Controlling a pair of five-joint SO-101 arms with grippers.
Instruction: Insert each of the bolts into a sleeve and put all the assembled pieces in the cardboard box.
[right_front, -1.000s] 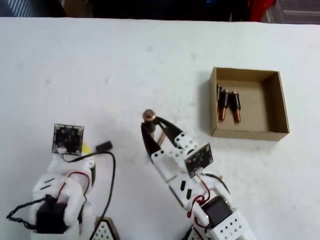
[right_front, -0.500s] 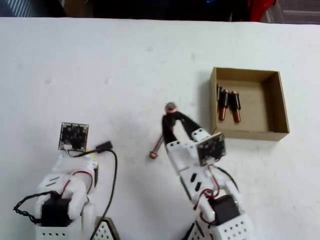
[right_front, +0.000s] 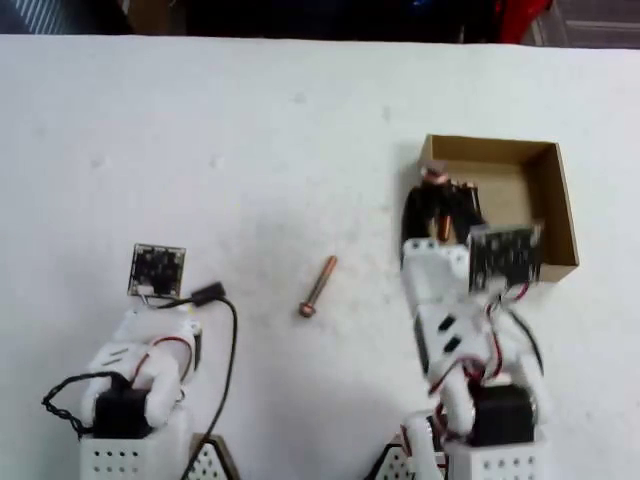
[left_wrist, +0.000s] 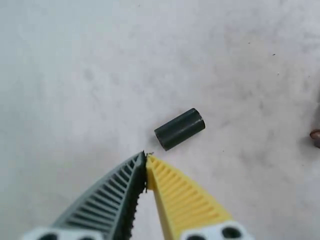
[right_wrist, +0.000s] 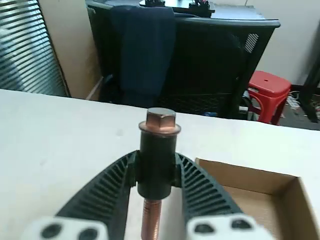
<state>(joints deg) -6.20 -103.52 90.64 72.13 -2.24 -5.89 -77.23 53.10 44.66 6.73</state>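
My right pincer (right_wrist: 156, 170) is clamped on an assembled bolt-and-sleeve piece (right_wrist: 157, 145), held upright with the bolt head above the fingers; the cardboard box (right_wrist: 248, 173) lies just beyond it. My left pincer (left_wrist: 146, 161) has its tips together on nothing, and a loose black sleeve (left_wrist: 180, 129) lies on the bench (left_wrist: 75, 75) just past those tips, not touching them. A bare copper bolt (right_front: 318, 286) lies on the bench between the two pincers.
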